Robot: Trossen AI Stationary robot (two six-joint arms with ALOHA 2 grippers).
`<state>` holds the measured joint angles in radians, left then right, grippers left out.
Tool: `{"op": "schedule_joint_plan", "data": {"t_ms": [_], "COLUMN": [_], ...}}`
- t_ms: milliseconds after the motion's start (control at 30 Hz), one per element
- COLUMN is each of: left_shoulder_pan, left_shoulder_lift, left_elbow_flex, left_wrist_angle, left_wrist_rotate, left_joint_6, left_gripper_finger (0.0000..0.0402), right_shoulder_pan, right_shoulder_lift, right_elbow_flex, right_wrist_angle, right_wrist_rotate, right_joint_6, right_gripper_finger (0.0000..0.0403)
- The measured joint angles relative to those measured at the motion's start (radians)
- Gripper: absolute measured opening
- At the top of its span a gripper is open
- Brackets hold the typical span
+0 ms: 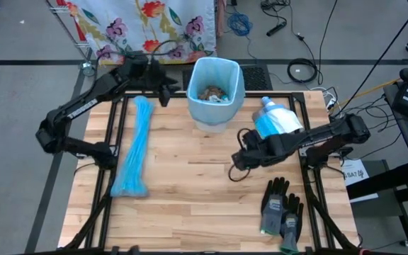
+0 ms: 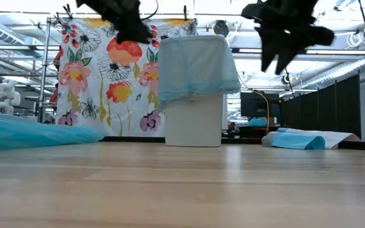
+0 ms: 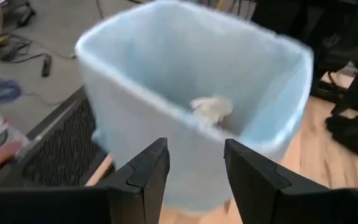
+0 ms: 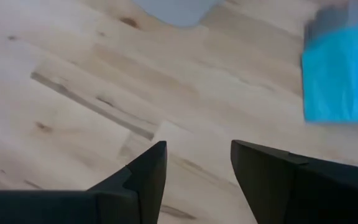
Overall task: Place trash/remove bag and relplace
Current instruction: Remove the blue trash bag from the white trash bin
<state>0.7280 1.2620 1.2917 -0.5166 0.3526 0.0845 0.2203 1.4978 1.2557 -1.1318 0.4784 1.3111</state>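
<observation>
A white trash bin lined with a light blue bag [image 1: 215,92] stands at the table's far edge; brown and white trash scraps [image 1: 212,93] lie inside, one pale wad [image 3: 211,107] showing in the left wrist view. My left gripper [image 1: 166,92] hovers open just left of the bin's rim [image 3: 191,118], raised above the table [image 2: 128,22]. My right gripper [image 1: 236,164] is open, above bare wood near the table's middle [image 4: 194,168], touching nothing. A long bundled blue bag [image 1: 136,152] lies flat on the table's left side.
A blue-and-white packet [image 1: 275,120] lies right of the bin. Grey-black gloves [image 1: 282,210] sit near the near right corner. Floral cloth [image 1: 147,25] hangs beyond the far edge. Cables lie on the floor behind. Bare wood spans the table's middle [image 1: 190,184].
</observation>
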Motion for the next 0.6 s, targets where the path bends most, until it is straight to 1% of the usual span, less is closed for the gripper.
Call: {"op": "schedule_joint_plan", "data": {"t_ms": [100,167,233,300,400,433,533,600], "left_shoulder_pan": [0.035,0.049,0.060,0.073,0.086,0.085,0.085,0.085], "left_shoulder_lift": [-0.083,-0.133,-0.176,-0.206,-0.219,-0.218,-0.210,-0.196], "left_elbow_flex": [-0.132,-0.224,-0.331,-0.446,-0.611,-0.655,-0.750,-0.771], "left_wrist_angle": [0.056,0.127,0.204,0.287,0.439,0.496,0.621,0.676], "left_wrist_rotate": [0.003,0.006,0.021,0.062,0.165,0.178,0.179,0.169], "left_joint_6": [-0.037,-0.083,-0.136,-0.210,-0.329,-0.366,-0.448,-0.471], "left_gripper_finger": [0.0160,0.0160,0.0160,0.0160,0.0160,0.0160,0.0160,0.0160], "right_shoulder_pan": [0.030,0.047,0.060,0.066,0.060,0.053,0.007,-0.041], "right_shoulder_lift": [-0.027,-0.053,-0.086,-0.120,-0.170,-0.187,-0.246,-0.297], "right_elbow_flex": [-0.104,-0.200,-0.302,-0.409,-0.551,-0.588,-0.678,-0.722], "right_wrist_angle": [0.059,0.137,0.282,0.465,0.744,0.818,0.946,0.980], "right_wrist_rotate": [-0.006,-0.008,-0.008,-0.008,0.005,0.014,0.019,0.020], "right_joint_6": [0.103,0.182,0.240,0.267,0.253,0.233,0.182,0.147], "right_gripper_finger": [0.0164,0.0153,0.0134,0.0112,0.0073,0.0060,0.0019,0.0005]}}
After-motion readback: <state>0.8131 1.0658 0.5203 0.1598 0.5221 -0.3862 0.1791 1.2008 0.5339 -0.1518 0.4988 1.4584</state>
